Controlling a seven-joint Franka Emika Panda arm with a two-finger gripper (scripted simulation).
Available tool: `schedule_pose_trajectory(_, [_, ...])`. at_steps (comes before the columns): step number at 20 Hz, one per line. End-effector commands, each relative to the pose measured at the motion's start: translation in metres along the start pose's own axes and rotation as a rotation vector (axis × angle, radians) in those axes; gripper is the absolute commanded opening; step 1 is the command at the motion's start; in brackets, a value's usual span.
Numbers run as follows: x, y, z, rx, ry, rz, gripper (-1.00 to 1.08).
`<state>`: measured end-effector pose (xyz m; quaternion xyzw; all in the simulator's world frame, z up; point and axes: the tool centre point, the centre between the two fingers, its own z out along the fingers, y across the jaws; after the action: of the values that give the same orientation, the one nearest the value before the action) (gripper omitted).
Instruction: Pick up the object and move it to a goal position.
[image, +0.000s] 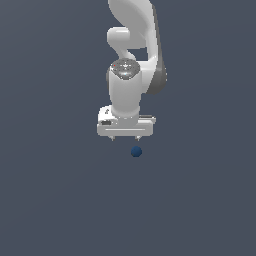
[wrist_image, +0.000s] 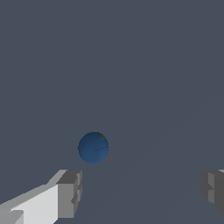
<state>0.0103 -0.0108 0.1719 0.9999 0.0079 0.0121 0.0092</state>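
All I see apart from the work itself is a plain slate-grey ground, flat and unmarked, filling the exterior view from edge to edge. On my wrist feed the same grey surface fills the background, uniform in tone, crossed only by a faint, slightly lighter diagonal band.

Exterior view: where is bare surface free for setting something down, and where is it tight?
Bare grey floor lies open on both sides of the arm and all along the near side of the blue ball. The only crowded patch is just under the open gripper, where the ball sits.
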Motion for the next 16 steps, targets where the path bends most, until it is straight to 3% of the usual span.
schedule_pose_trajectory(1, [0.0, 0.0, 0.0, 0.0, 0.0, 0.0, 1.0])
schedule_pose_trajectory(16, [0.007, -0.021, -0.003, -0.003, 0.016, -0.045, 1.0])
